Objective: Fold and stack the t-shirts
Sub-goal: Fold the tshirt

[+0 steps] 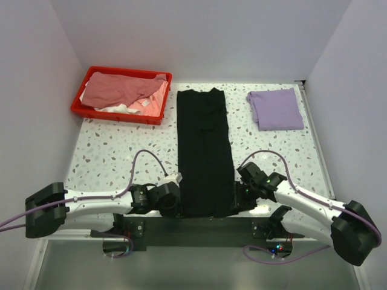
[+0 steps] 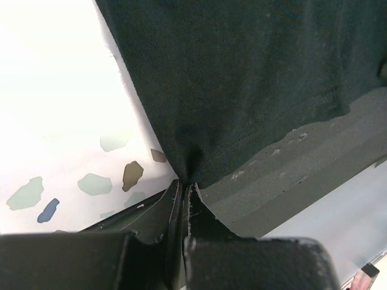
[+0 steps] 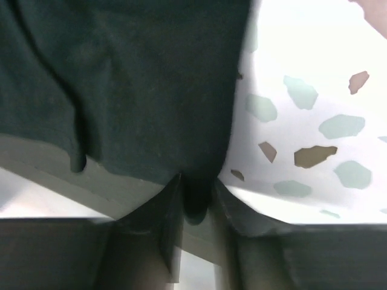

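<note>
Grippers at the two near corners of the black t-shirt (image 1: 204, 151)

Black t-shirt lies as a long narrow strip down the middle of the speckled table (image 1: 109, 145), its near hem hanging past the table edge; the left gripper (image 2: 184, 186) is closed tight on the near left corner of the hem, cloth puckering into the pinch; the right gripper (image 3: 196, 193) has its jaws either side of the near right corner, dark cloth filling the narrow gap between them, though I cannot tell whether they clamp it; a light purple t-shirt (image 1: 275, 109) sits folded at the far right, well apart from the black one; a dusty pink t-shirt (image 1: 118, 89) and a white one (image 1: 118, 109) lie crumpled in the red bin (image 1: 81, 109) at the far left.
</note>
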Robot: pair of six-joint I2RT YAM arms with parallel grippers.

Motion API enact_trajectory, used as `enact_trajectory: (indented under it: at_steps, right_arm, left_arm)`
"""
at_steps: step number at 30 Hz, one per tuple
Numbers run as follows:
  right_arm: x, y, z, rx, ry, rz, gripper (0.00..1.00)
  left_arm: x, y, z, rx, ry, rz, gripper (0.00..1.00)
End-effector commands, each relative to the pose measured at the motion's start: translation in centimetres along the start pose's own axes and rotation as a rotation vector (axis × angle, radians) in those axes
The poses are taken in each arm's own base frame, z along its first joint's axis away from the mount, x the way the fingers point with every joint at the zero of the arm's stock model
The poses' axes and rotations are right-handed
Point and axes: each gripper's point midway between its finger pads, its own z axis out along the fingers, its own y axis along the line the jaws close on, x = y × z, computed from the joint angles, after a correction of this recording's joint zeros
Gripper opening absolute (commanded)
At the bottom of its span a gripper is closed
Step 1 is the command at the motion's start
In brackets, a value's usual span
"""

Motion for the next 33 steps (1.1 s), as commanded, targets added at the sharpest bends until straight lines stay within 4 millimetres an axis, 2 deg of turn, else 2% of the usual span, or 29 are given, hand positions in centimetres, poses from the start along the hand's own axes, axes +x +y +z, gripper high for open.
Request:
enact_trajectory:
  at_steps: [1,4,11,15,18,20,21,23,24,26,27,29,30,32,33]
  right_arm:
    - [-0.2,0.5,0.8,-0.028,-0.012,0.023,0.22]
    - [-0.3,0.8,0.6,-0.043,-0.026,0.023,0.0]
    - [2.0,1.6,-0.1,-0.112,0.032,0.041,0.0]
    - [1.3,3.5,-0.9,-0.196,0.004,0.025,0.0]
    - [-1.4,5.6,-3.2,-0.221,-0.108,-0.062,0.0]
    - [-2.6,5.5,-4.0,-0.177,-0.156,-0.077,0.0]
    - [-3.7,6.4,-5.0,-0.18,-0.198,-0.102,0.0]
    - [-5.6,6.4,-5.6,-0.139,-0.271,-0.118,0.0]
    - [-6.6,7.0,-6.1,-0.128,-0.301,-0.154,0.0]
    - [-9.0,7.4,-6.7,-0.089,-0.379,-0.177,0.0]
    - [-10.4,8.3,-7.0,-0.077,-0.4,-0.198,0.0]
    - [-12.6,9.5,-7.7,-0.082,-0.453,-0.203,0.0]
    - [-13.8,10.3,-8.3,-0.093,-0.477,-0.21,0.0]
    - [-16.0,10.7,-8.3,-0.089,-0.507,-0.181,0.0]
    - [-17.1,11.3,-8.9,-0.102,-0.535,-0.18,0.0]
  left_arm:
    - [0.4,-0.4,0.0,0.022,0.008,-0.006,0.0]
    - [0.5,-0.1,-0.2,0.011,0.009,-0.011,0.0]
    - [1.0,-0.6,-1.0,0.046,0.011,0.001,0.0]
    - [0.1,-2.2,-1.8,0.084,-0.012,0.054,0.0]
    - [-1.2,-2.6,-2.5,0.052,-0.056,0.062,0.0]
    - [-2.5,-2.9,-2.9,0.041,-0.114,0.065,0.0]
    - [-3.1,-3.2,-3.2,0.037,-0.136,0.066,0.0]
    - [-5.0,-3.5,-3.7,0.012,-0.207,0.064,0.0]
    - [-6.1,-4.2,-4.3,0.015,-0.239,0.074,0.0]
    - [-8.7,-4.1,-4.5,-0.01,-0.307,0.066,0.0]
    - [-11.0,-4.0,-4.9,-0.022,-0.354,0.071,0.0]
    - [-13.3,-3.9,-4.9,-0.044,-0.394,0.077,0.0]
    - [-15.3,-4.6,-5.6,-0.04,-0.444,0.098,0.0]
    - [-17.2,-4.8,-5.6,-0.078,-0.485,0.145,0.0]
    - [-19.1,-5.5,-6.4,-0.074,-0.528,0.135,0.0]
